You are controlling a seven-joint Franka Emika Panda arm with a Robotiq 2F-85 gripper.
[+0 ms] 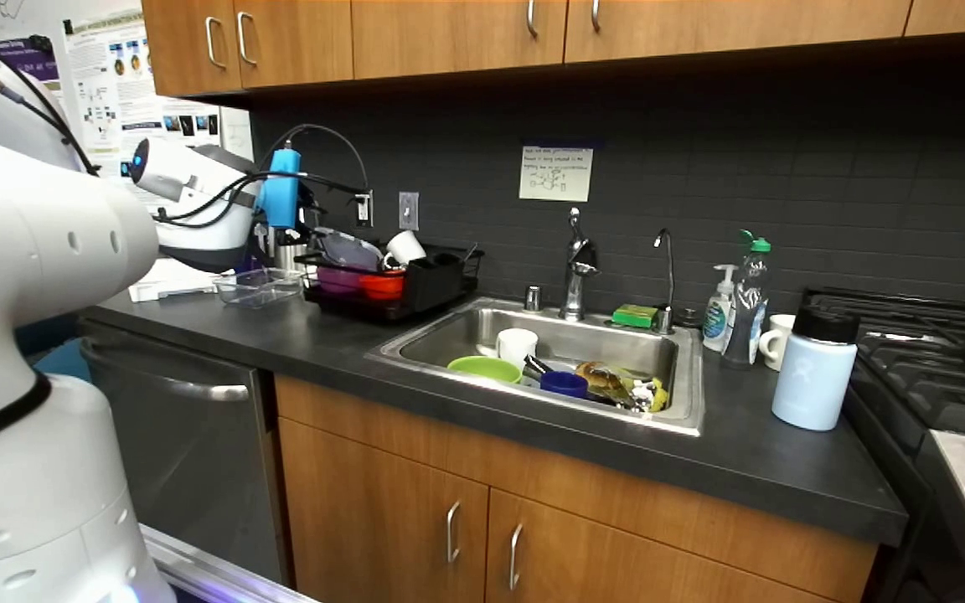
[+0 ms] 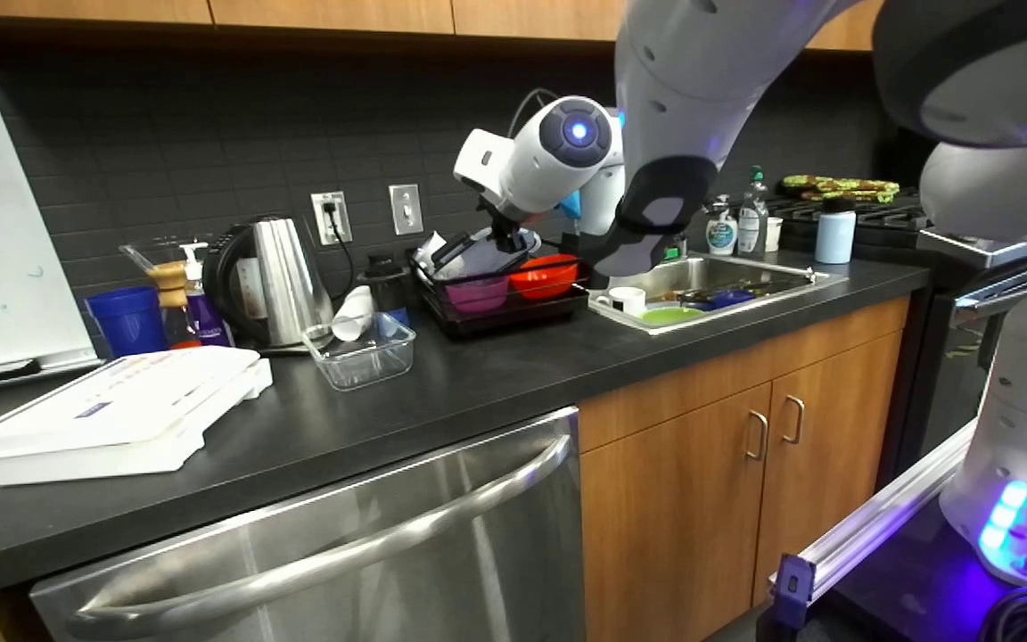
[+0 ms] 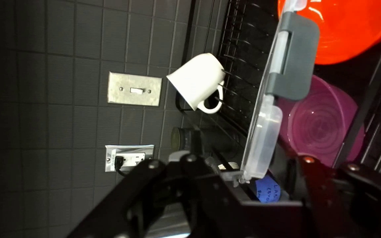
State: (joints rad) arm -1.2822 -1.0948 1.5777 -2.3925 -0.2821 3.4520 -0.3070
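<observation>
Gripper (image 3: 243, 160) stands with its jaws apart, a thin, clear plastic lid (image 3: 263, 142) with a matte grey clasp (image 3: 301, 62) showing between them; contact cannot be told. Beyond it lie a tilted, smooth white mug (image 3: 198, 79), a round translucent purple bowl (image 3: 321, 125) and a glossy orange bowl (image 3: 352, 33). Also between the jaws, a blue label (image 3: 267, 189) bears partly legible handwriting.

**Orange-red and magenta amid black and grey**

The lid (image 3: 264, 143) is clear with a grey flap (image 3: 304, 59); the bowl (image 3: 347, 31), orange-red; the tub (image 3: 322, 129), translucent magenta with faint concentric rings. The rack (image 2: 513, 316) is black, its mug (image 3: 198, 78) plain white. A blue label (image 3: 267, 189) bears dark handwriting. The wall tiles (image 3: 86, 127) are charcoal, ruled by a paler grid.
</observation>
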